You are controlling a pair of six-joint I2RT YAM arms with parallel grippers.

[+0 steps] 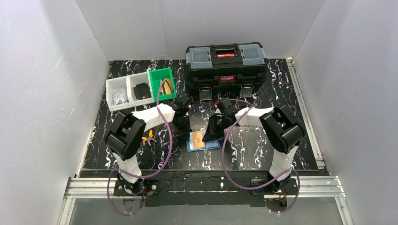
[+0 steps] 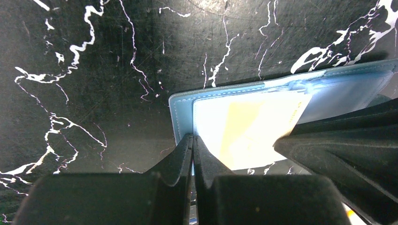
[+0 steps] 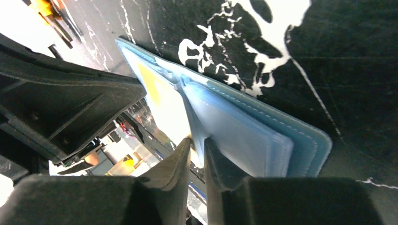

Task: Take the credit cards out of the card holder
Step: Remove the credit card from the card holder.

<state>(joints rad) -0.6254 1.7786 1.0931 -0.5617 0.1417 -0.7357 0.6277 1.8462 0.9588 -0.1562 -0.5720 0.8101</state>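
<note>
1. Lying open on the tabletop (image 1: 263,150) between both arms, the wallet (image 1: 211,144) shows an orange card (image 1: 197,138) in its left half.
2. The left gripper (image 2: 193,139) is shut at the wallet's edge; the right gripper (image 3: 197,144), nearly shut, meets an inner panel.
3. The card looks light, stiff and slick, so its exposed edge is probably the best place to pinch it.

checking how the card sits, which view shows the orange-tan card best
Left wrist: the orange-tan card shows large and face-on in the card holder, though glare washes it out. Top external shows it small but true in colour. Right wrist shows only a yellowish strip seen at a steep slant.
</note>
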